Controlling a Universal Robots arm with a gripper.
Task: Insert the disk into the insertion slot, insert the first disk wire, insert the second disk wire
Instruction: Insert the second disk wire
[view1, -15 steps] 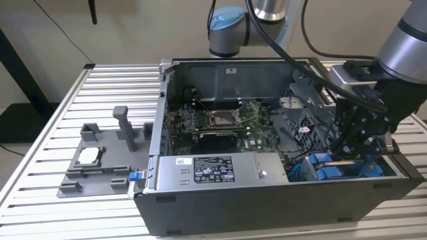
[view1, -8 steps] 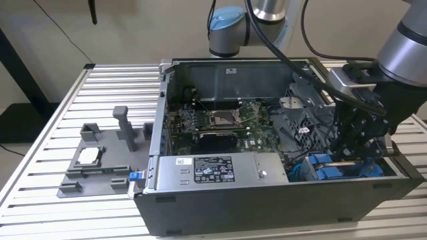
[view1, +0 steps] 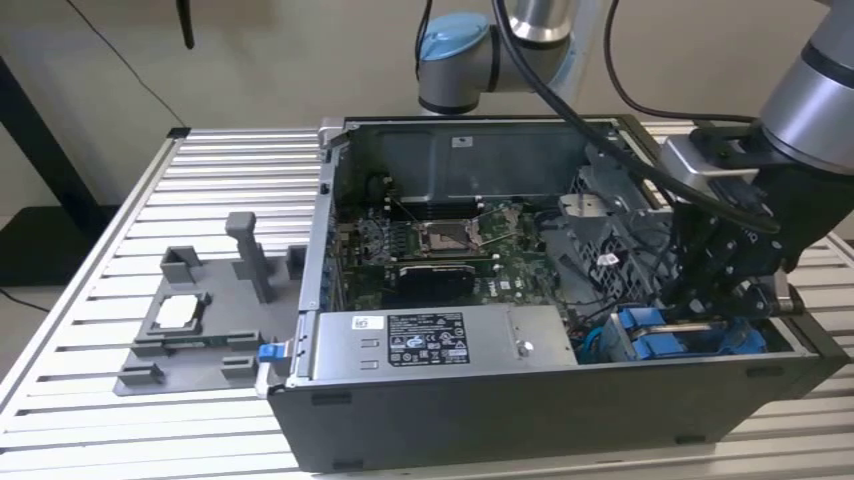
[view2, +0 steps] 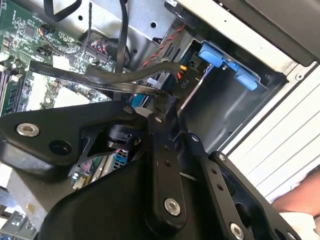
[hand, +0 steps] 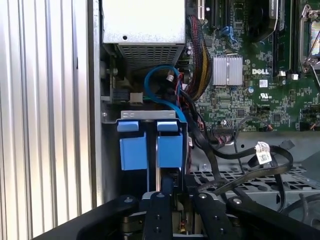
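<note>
My black gripper (view1: 710, 312) reaches down into the open computer case at the exterior view's right, over the insertion slot (view1: 747, 352). The slot is a dark metal bay (view2: 220, 107) with blue plastic fittings (view2: 227, 65). Two blue fronts (hand: 132, 150) sit side by side in it. The disk's silver body is hidden, and I cannot tell which blue front belongs to it. In the second wrist view the gripper (view2: 164, 100) is part open at the end of a flat black disk wire (view2: 100, 80). A thicker black wire with a connector (view2: 182, 80) lies just beside it.
The grey labelled power-supply box (view1: 427, 340) lies along the case's near side, with the motherboard (view1: 441, 245) behind it. Loose black cables (hand: 250, 160) cross the drive cage. A grey fixture (view1: 187, 320) stands on the slatted table at the exterior view's left.
</note>
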